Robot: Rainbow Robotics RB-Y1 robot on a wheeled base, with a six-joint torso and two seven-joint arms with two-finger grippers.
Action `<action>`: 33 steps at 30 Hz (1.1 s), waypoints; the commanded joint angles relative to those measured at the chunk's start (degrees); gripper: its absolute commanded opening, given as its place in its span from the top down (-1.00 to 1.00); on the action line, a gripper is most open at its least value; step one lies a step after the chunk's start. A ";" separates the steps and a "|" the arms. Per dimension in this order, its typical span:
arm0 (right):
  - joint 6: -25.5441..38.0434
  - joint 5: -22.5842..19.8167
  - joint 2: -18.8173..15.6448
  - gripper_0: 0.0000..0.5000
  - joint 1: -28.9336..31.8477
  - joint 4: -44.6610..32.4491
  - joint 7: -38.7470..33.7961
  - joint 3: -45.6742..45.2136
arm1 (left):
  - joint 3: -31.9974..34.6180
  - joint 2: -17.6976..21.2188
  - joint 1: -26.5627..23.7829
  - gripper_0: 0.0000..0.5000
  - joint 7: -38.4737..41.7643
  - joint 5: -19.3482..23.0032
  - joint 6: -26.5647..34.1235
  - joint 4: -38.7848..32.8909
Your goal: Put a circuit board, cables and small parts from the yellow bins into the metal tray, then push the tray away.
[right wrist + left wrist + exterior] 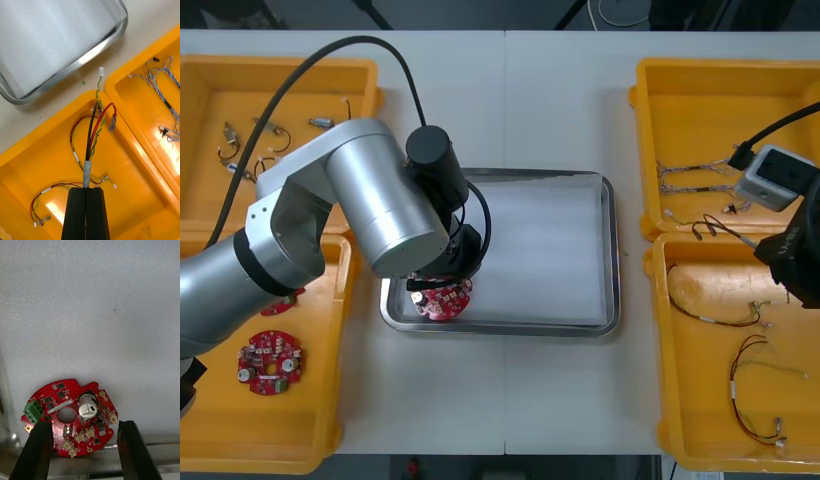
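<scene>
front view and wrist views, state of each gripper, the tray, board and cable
white-lined metal tray: holds one thing
round red circuit board: lying flat in the tray
red, black and yellow cable: gripped at its grey sleeve
left gripper: open, fingers astride the board
right gripper: shut on the cable, above a yellow bin

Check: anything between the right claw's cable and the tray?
Nothing visible. The right claw grips the cable over a yellow bin; only that bin's rim and bare table lie before the tray. The left claw and circuit board are at its opposite side.
</scene>
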 commanded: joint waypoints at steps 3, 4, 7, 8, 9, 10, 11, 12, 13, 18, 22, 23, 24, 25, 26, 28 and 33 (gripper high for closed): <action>0.19 -0.49 -2.07 1.00 -9.61 -1.63 -2.26 9.77 | 9.64 -0.91 -2.22 -1.00 -1.31 2.89 8.04 -7.75; 0.19 -0.49 -2.07 1.00 -9.61 -1.63 -2.26 9.77 | 9.64 -0.91 -2.22 -1.00 -1.31 2.89 8.04 -7.75; 0.19 -0.32 -1.89 1.00 -14.27 -1.63 -2.26 15.13 | 14.03 1.37 -2.22 -1.00 -1.93 4.74 10.59 -9.07; 0.19 -0.23 -1.45 1.00 -16.29 -1.72 -2.35 17.50 | 16.14 2.78 -2.31 -1.00 -2.28 5.97 11.03 -9.07; 0.19 0.03 -1.02 1.00 -17.61 -1.63 -2.35 19.09 | 17.46 3.74 -2.40 -1.00 -2.54 6.59 11.12 -8.98; 0.19 0.30 -0.75 1.00 -18.49 -1.63 -2.17 20.14 | 18.08 4.45 -2.40 -1.00 -2.63 6.85 11.29 -8.98; 0.19 0.83 -0.22 1.00 -19.45 -1.72 -2.00 21.37 | 18.95 5.41 -2.40 -1.00 -2.81 7.20 11.47 -8.98; 0.19 1.53 0.39 1.00 -20.68 -1.72 -1.82 22.78 | 20.10 6.73 -2.49 -1.00 -2.98 7.73 11.73 -8.72; 0.19 2.23 1.01 1.00 -21.30 -1.63 -1.65 23.92 | 20.98 7.70 -2.49 -1.00 -3.16 8.08 11.82 -8.19; 0.19 8.30 4.87 1.00 -25.34 -0.75 -0.15 32.97 | 26.16 12.01 -2.49 -1.00 -4.56 10.19 12.09 -3.89; -1.44 11.64 7.86 1.00 -28.07 1.53 0.55 38.51 | 29.59 13.24 -2.49 -1.00 -7.82 10.19 12.35 0.25; -2.14 12.52 9.00 1.00 -28.86 2.76 0.81 39.92 | 30.91 13.41 -2.49 -1.00 -9.31 9.93 12.61 2.00; -2.50 12.87 9.71 1.00 -29.21 3.73 1.08 40.62 | 31.61 13.50 -2.49 -1.00 -10.28 9.66 12.61 3.06; -3.11 13.22 10.41 1.00 -29.56 4.61 1.34 41.50 | 32.23 13.68 -2.49 -1.00 -11.16 9.22 12.61 4.11; -3.81 14.10 11.29 1.00 -30.00 5.93 2.66 42.55 | 32.84 13.76 -2.58 -1.00 -12.39 8.17 12.44 5.52; -5.13 16.21 12.08 1.00 -30.53 7.51 6.09 44.22 | 33.63 13.76 -2.84 -1.00 -14.23 6.41 12.17 7.72; -8.91 19.46 12.87 1.00 -30.70 11.64 11.10 47.12 | 35.21 13.76 -4.16 -1.00 -18.01 3.95 8.83 13.96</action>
